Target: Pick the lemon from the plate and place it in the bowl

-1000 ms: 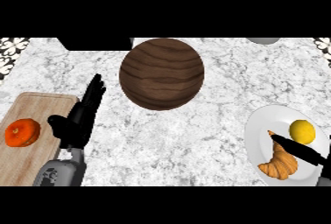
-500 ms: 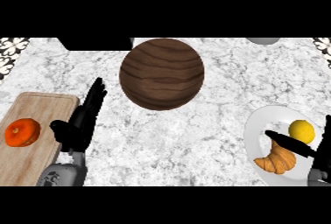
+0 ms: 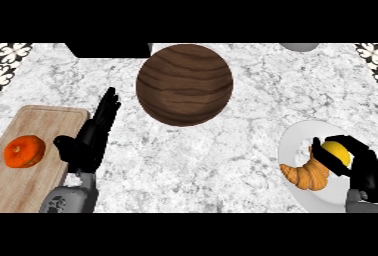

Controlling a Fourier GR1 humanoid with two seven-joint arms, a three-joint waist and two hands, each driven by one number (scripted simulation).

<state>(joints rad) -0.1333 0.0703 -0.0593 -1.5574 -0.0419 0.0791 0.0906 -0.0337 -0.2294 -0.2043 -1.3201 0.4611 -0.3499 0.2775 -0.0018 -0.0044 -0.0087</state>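
right robot hand curled round lemon on plate | croissant beside lemon | left robot hand open, well left of plate | bowl up-left of plate

Bowl centre rear; plate right with lemon, croissant; cutting board left.

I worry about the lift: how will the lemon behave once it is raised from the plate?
The lemon looks round and smooth, so it would probably roll if released on the plate. It seems rigid, unlikely to deform under the right hand curled round it. The croissant lies right against it and might get nudged.
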